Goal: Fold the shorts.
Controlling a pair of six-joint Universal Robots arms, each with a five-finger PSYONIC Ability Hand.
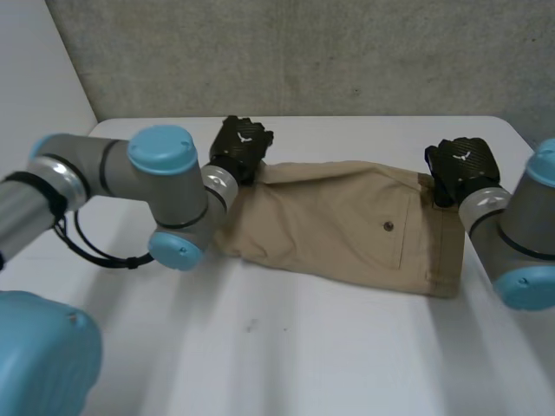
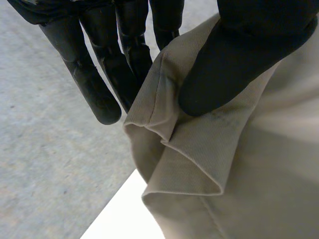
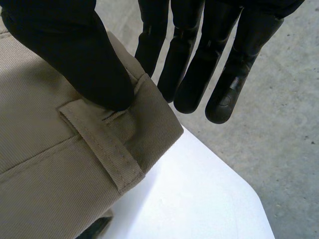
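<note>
Tan shorts (image 1: 347, 225) are held up above the white table (image 1: 303, 347), back pocket and button facing up. My left hand (image 1: 240, 147) is at the far left corner of the cloth. Its thumb (image 2: 239, 64) presses the folded hem (image 2: 189, 159) against the fingers (image 2: 99, 84) behind it. My right hand (image 1: 464, 165) is at the far right corner, on the waistband. There the thumb (image 3: 84, 59) pins the band beside a belt loop (image 3: 99, 144), with the fingers (image 3: 199, 64) reaching down behind the edge.
Both held corners sit close to the table's far edge (image 1: 347, 119), with grey floor (image 2: 45, 149) beyond and a concrete wall (image 1: 303, 52) behind. Open tabletop stretches in front of the shorts towards me. The table's far right corner (image 3: 209, 199) lies just under the right hand.
</note>
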